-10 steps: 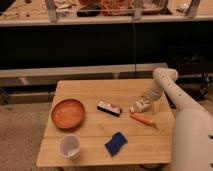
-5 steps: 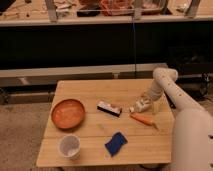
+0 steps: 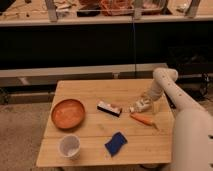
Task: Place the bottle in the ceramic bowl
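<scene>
Right of table centre, bottle [image 3: 138, 106] lying, cap pointing left, tool [image 3: 145, 103] grip unclear

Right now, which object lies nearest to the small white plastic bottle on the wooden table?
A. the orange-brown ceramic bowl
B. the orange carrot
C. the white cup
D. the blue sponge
B: the orange carrot lies just below the small white plastic bottle at the table's right side, where the gripper is at the bottle; the white cup, blue sponge and orange-brown ceramic bowl are farther left.
</scene>
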